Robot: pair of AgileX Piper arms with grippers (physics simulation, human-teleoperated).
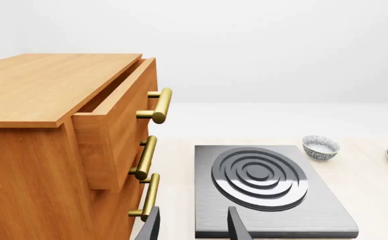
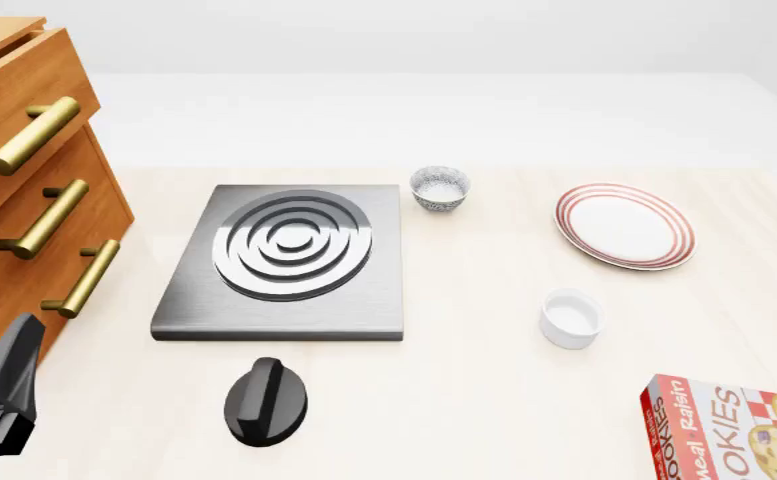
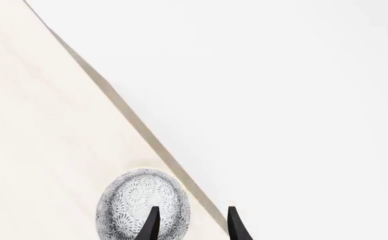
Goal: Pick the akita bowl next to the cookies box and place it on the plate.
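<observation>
Right claw open, akita bowl beside

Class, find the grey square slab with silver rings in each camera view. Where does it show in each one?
Left wrist view: the grey slab is in view, between the wooden cabinet and a small patterned bowl.
Front view: the slab lies left of centre, with the cabinet to its left.
Right wrist view: not in it.
Shared landmark: the cabinet's brass handles.

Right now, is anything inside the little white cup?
The white cup looks empty in the front view: only its smooth white inside shows. Its near wall hides a bit of the bottom.
</observation>
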